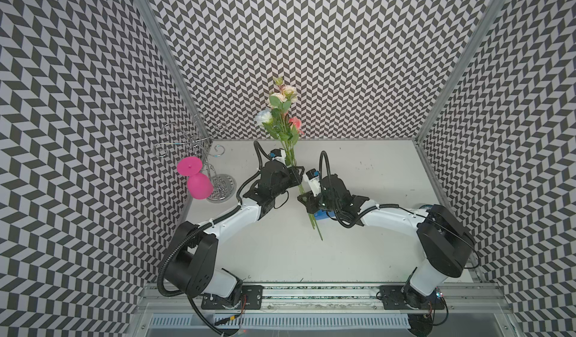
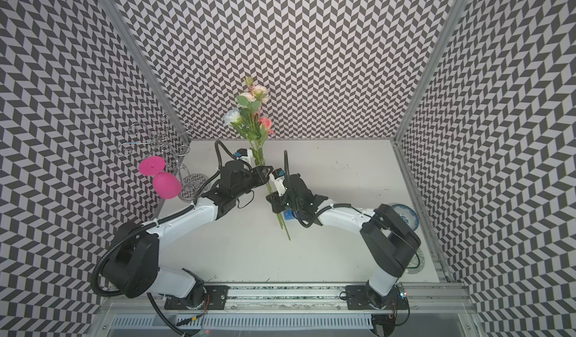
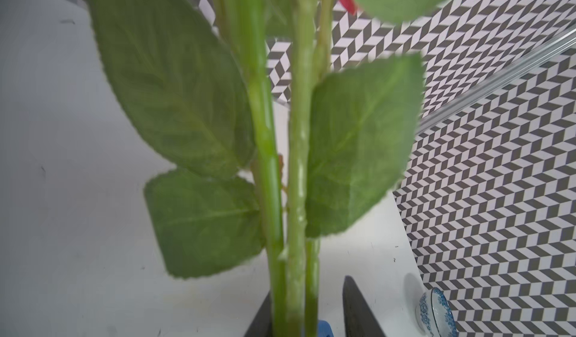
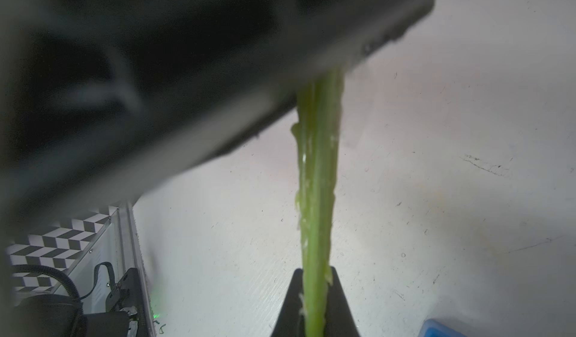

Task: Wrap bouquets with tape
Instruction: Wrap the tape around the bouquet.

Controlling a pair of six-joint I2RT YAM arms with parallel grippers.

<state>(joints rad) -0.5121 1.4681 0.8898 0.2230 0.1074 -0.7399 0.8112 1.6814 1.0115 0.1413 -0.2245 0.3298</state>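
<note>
bouquet (image 1: 282,114) mid-frame | right end effector (image 4: 316,270) clamped on it | left end effector (image 3: 307,288) apart around it | tape (image 1: 321,215) beneath right wrist

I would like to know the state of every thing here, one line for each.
bouquet: held at its stems, blooms raised.
left gripper: open, loose around the stems.
right gripper: shut on the bouquet's stems.
tape dispenser: on the table, mostly hidden under the right arm.
goblet: hanging upside down on the wire rack.
bowl: on the table, partly hidden by the right arm.
</note>
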